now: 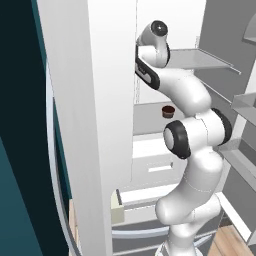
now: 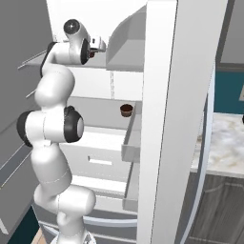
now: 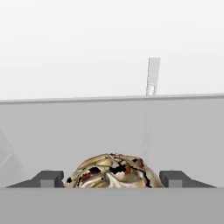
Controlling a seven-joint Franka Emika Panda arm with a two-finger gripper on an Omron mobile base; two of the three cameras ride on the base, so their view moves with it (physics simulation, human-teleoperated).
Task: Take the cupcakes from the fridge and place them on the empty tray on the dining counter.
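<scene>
We find the arm reaching deep into the open fridge, whose white inside holds grey shelves at several heights. On an upper shelf the claw is level with a cupcake, which sits directly between the two fingertips, one tip to each side and no gap visible on either. The claw therefore is closed on the cupcake and holds it. The cake is round, so no long axis governs the grip; in our judgement a straight closing was enough. A second cupcake rests on a lower shelf, well apart from the claw.
</scene>
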